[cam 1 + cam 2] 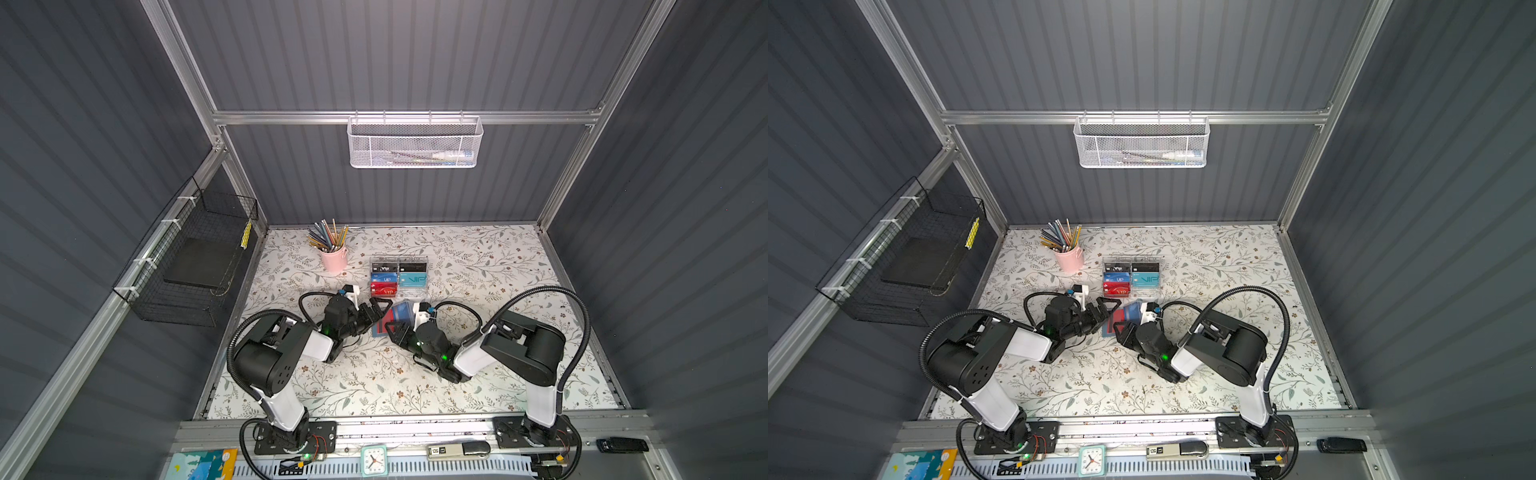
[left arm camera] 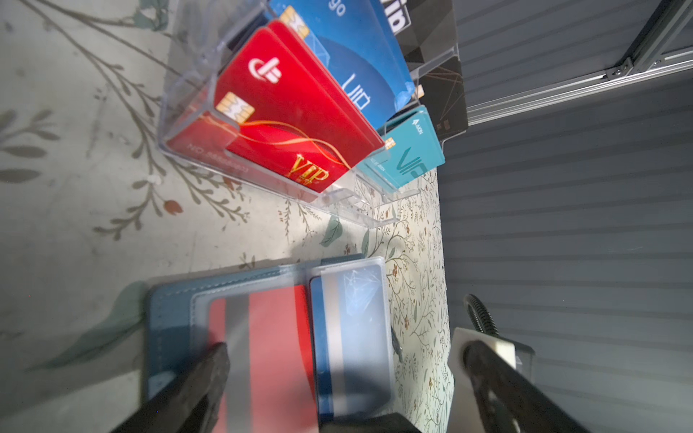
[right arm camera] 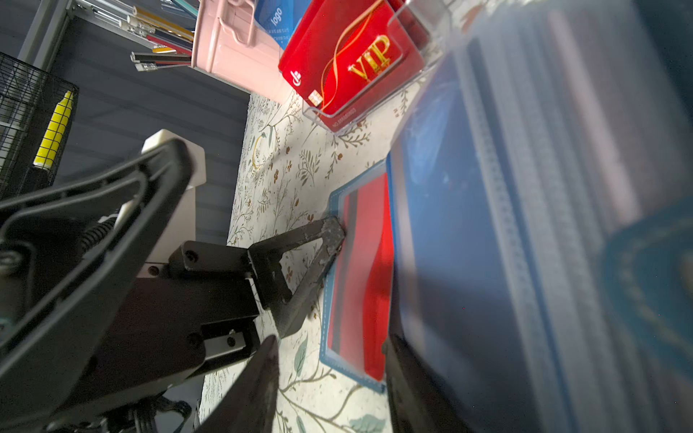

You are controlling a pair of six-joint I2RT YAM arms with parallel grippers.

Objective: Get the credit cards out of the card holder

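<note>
Black wire basket (image 1: 195, 266), L wall: dark flat pad inside; not task.

Pink cup (image 1: 334, 259) w/ pencils: back-left of desk (image 1: 374, 382), well apart from the work.

left gripper (image 1: 379, 312): fingers spread as wide as they go, nothing pinched. In the right wrist view one finger (image 3: 332, 232) seems to touch the card holder's flat page at its outer edge, near the far corner. The other finger (image 2: 498, 382) is clear of it.

card holder (image 2: 170, 300): blue-grey, lying open on desk between both grippers, just in front of the rack.
- red card (image 2: 277, 330), grey stripe: in clear window of the flat page.
- blue card (image 2: 352, 337), pale stripe: in the clear sleeve beside it. Sleeve stack (image 3: 487, 225) stands lifted, tilted twd the right gripper.
- Neither card is out yet.

Acrylic rack (image 1: 399, 277): red, blue, teal, black VIP cards; behind holder, not touching it.

right gripper (image 1: 395, 328): fingers part-spread, gap visible, nothing seen pinched. They flank the near end of the red-card page. Lifted sleeves lie against the outer side of one finger; contact not certain.

Key relation (judged): red card's long axis runs approx. front of desk → rack, so its long edge faces the right fingers. Left arm looks placed to pin, right arm nearer for the draw. Which side the pocket opens: can't tell.
</note>
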